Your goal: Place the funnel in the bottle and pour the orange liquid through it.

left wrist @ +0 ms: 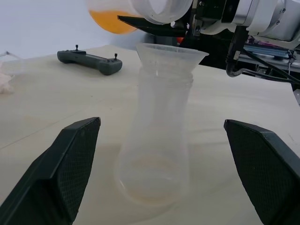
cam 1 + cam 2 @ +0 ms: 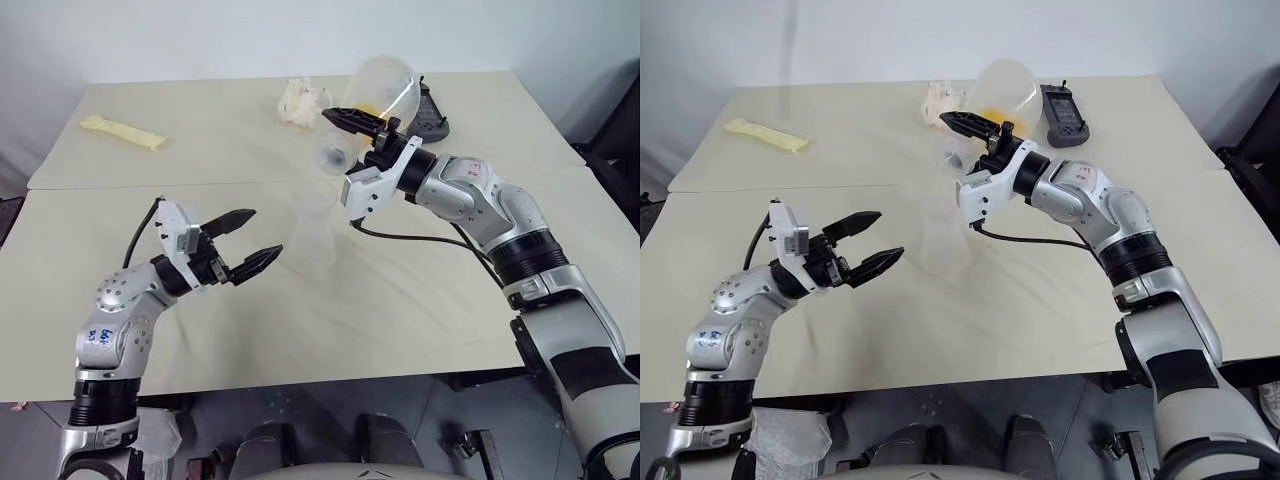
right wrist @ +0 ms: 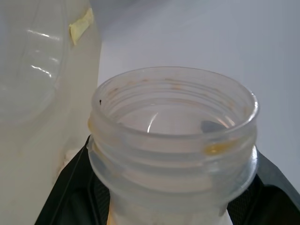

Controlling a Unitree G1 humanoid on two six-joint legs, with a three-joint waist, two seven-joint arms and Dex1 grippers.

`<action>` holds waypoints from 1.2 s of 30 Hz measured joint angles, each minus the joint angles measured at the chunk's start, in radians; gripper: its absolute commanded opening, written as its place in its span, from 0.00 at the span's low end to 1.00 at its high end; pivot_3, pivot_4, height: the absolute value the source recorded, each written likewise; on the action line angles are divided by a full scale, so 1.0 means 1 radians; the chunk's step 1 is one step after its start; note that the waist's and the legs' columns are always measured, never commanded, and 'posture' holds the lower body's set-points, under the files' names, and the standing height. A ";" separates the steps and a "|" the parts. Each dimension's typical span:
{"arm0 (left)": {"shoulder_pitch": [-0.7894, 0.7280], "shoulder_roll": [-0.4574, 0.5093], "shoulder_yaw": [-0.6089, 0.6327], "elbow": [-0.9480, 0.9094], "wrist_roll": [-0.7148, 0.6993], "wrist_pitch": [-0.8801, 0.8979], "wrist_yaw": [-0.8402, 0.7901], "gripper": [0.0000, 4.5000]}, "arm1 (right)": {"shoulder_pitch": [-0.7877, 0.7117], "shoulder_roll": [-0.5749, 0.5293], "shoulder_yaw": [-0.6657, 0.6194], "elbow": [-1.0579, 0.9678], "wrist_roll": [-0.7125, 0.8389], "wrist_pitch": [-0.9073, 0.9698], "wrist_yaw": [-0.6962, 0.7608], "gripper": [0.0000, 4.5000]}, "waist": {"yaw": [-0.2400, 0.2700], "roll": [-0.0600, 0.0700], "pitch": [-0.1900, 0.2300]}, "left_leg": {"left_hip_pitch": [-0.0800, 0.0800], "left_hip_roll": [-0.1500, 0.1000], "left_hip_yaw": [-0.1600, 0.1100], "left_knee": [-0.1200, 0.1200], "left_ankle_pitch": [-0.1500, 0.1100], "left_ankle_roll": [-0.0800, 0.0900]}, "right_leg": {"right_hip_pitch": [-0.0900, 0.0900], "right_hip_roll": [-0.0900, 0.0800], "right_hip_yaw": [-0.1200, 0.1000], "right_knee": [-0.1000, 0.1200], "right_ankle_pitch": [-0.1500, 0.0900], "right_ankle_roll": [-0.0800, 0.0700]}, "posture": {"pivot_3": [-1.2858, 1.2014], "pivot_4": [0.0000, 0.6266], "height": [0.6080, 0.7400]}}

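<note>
The right gripper (image 2: 352, 121) is raised above the middle of the table, its two black fingers clamped on the neck of a large round clear flask (image 2: 382, 88). The flask is tipped over on its side, its open mouth (image 2: 333, 155) pointing down and toward the robot, above the bottle. The orange liquid (image 2: 368, 108) sits as a small pool in the flask's belly, near the neck. In the right wrist view the threaded mouth shows orange drops on its rim.

The left gripper (image 2: 248, 240) hovers low over the near half of the table, its fingers spread wide apart and holding nothing. It points at the bottle from just beside it, on the robot's left.

The bottle (image 2: 313, 238) stands upright on the table (image 2: 420, 300), near its centre, just on the near side of the seam between the two tabletops. The funnel (image 1: 171, 53) sits in the bottle's neck, its wide cone opening upward under the flask's mouth. Whether any liquid lies in the bottle cannot be told.

Along the far edge, a black handheld controller (image 2: 1064, 113) lies just to the right of the flask. A crumpled white tissue (image 2: 299, 101) lies beside it, and a pale yellow strip (image 2: 124, 132) lies near the far left corner.
</note>
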 measured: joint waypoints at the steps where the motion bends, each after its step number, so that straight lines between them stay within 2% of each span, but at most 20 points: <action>1: 0.000 -0.003 0.000 0.002 0.001 -0.001 0.000 1.00 | 0.000 0.000 0.000 0.001 -0.004 0.002 -0.002 0.57 | 0.000 0.000 0.000 | 0.000 0.000 0.000 0.000 0.000 0.000 | 0.000 0.000 0.000 0.000 0.000 0.000 | 0.52 0.24 1.00; 36: -0.026 -0.030 -0.019 0.019 0.011 -0.038 -0.001 1.00 | -0.034 -0.007 0.053 0.000 -0.150 -0.003 -0.156 0.57 | -0.001 0.000 0.000 | 0.000 0.000 0.000 0.000 0.000 0.000 | 0.000 0.000 0.000 0.000 0.000 0.000 | 0.52 0.24 1.00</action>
